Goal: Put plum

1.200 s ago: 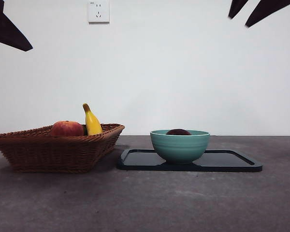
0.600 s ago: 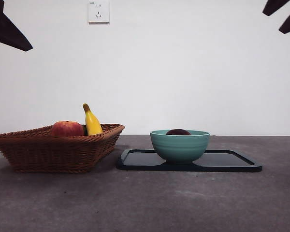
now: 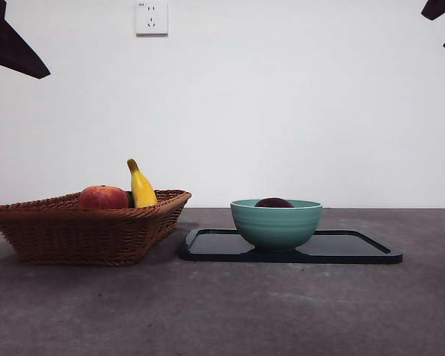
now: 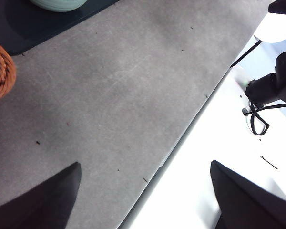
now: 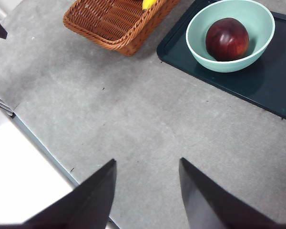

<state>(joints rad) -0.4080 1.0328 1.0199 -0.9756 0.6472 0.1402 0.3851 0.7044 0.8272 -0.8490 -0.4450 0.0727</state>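
You see the plum [image 5: 227,38], round, shiny and dark red-purple, sitting inside the green bowl [image 5: 196,46]. The bowl stands on the dark tray [image 5: 271,81] on the grey table [image 5: 133,119]. Beside the tray is the brown basket [image 3: 81,230] with a red fruit [image 3: 102,197] and a banana [image 3: 140,185]. The right gripper [image 5: 148,191] hangs high above the table, empty, its fingers apart. It has moved further toward the top corner than a moment ago. The left gripper [image 4: 145,200] waits over the table's edge, fingers wide apart.
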